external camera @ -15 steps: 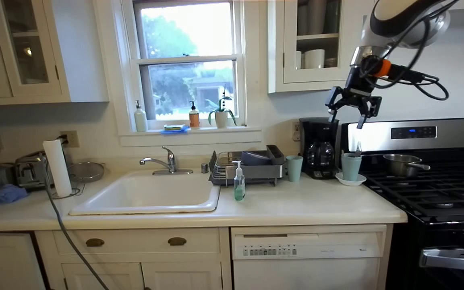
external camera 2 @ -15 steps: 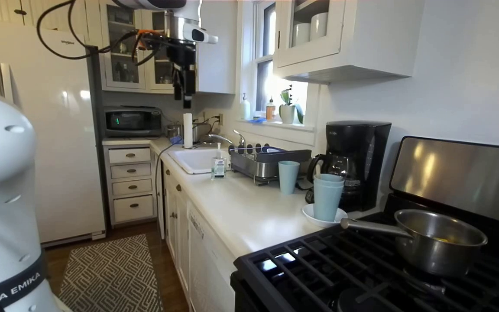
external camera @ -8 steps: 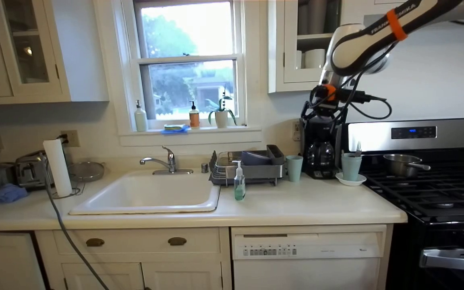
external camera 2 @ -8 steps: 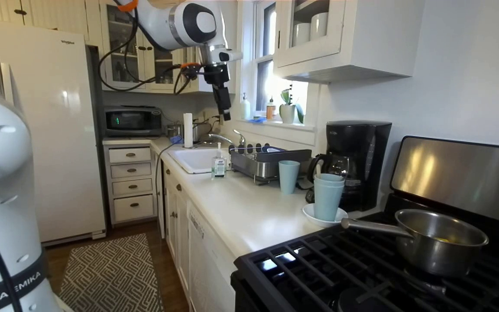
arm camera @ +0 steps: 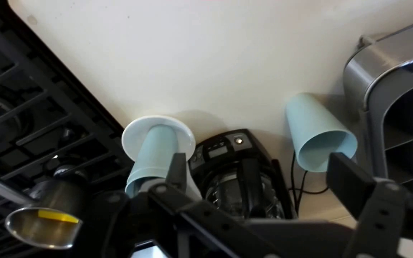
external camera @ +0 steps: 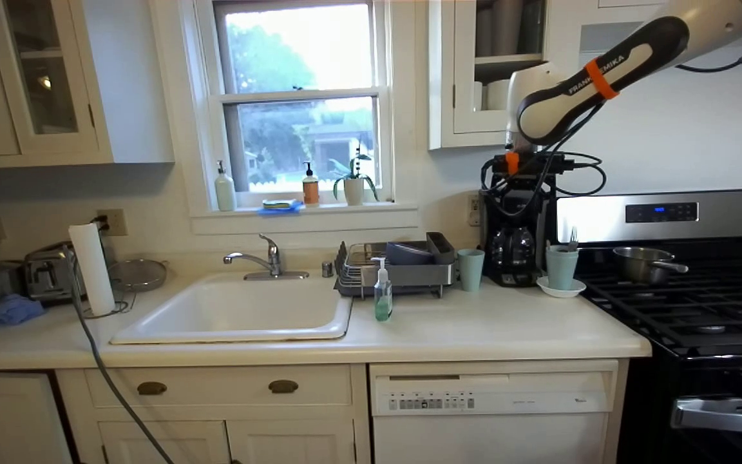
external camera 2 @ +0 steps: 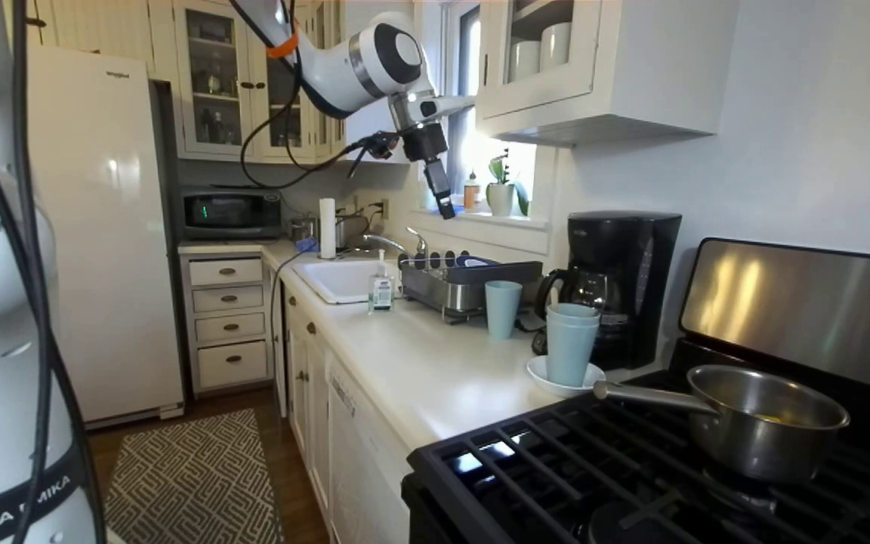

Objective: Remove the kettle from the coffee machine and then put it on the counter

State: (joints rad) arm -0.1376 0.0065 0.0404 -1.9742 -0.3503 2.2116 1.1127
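Observation:
The kettle, a clear glass carafe with a black handle, sits inside the coffee machine. It shows in both exterior views and in the wrist view, its handle pointing outward. The black coffee machine stands upright at the back of the counter; its front panel shows in the wrist view. My gripper is open and empty, its fingers wide apart. In an exterior view the gripper is in the air in front of the machine, apart from it, near its top's height.
Stacked teal cups on a white saucer stand on one side of the machine. A single teal cup and a dish rack stand on its other side. A stove with a saucepan adjoins the counter; a wall cabinet hangs above.
The arm has swung across and lowered. The gripper has come down and closer to the coffee machine, now in front of its upper part. The kettle has not moved.

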